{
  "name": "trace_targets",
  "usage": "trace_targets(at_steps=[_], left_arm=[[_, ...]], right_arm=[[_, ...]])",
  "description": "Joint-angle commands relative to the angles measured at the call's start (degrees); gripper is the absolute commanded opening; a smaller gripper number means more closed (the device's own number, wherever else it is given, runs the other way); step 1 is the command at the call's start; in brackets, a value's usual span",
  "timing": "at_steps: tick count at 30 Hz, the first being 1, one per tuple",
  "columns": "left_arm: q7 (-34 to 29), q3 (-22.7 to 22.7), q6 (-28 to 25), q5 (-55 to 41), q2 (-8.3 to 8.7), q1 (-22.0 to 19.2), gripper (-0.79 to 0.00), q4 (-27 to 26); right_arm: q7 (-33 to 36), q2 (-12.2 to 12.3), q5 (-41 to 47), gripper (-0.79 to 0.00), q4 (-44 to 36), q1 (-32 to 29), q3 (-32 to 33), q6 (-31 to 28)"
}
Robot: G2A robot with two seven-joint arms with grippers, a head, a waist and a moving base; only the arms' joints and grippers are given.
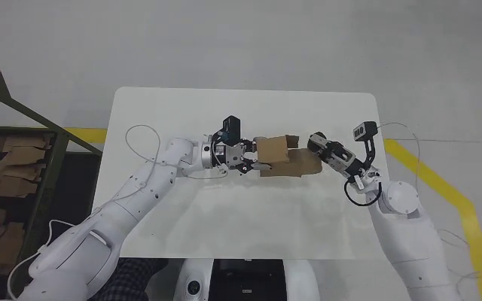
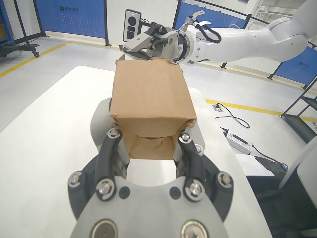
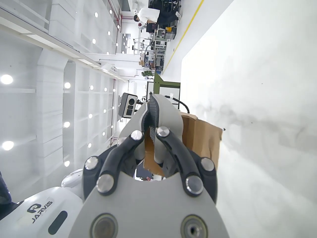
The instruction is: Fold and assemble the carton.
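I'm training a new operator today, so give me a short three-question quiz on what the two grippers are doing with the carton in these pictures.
1. True or false: the carton lies flat on the table, and no gripper touches it.
2. Multiple choice: what is the right gripper pinching? A. an edge of the carton; B. a pen; C. nothing.
3. Short answer: which gripper grips the end of the carton opposite the right gripper?
Key: 1. False: a gripper holds it at one end. 2. C. 3. The left gripper.
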Motion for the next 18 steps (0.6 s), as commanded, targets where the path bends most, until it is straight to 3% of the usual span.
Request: trace_targets(at_steps=[1,9,18], left_arm=[[0.11,-0.56,1.09,0.97,0.03,-0.03,-0.406,0.09],[1.41,-2.03,3.09,3.93,0.04,0.49,-0.409,-0.20],[2.83,-2.31,1.22,5.82,-0.11,1.52,-0.409,-1.60]], right_arm=[[0.97,0.33,-0.69,-0.785,-1.88,-1.72,1.35,0.19],[8.23,1.51,-7.68,-0.785,-10.88,-7.66,2.49,3.20],[4.54,1.33,-10.52,-0.785,-10.93,-6.40,0.04,5.01]])
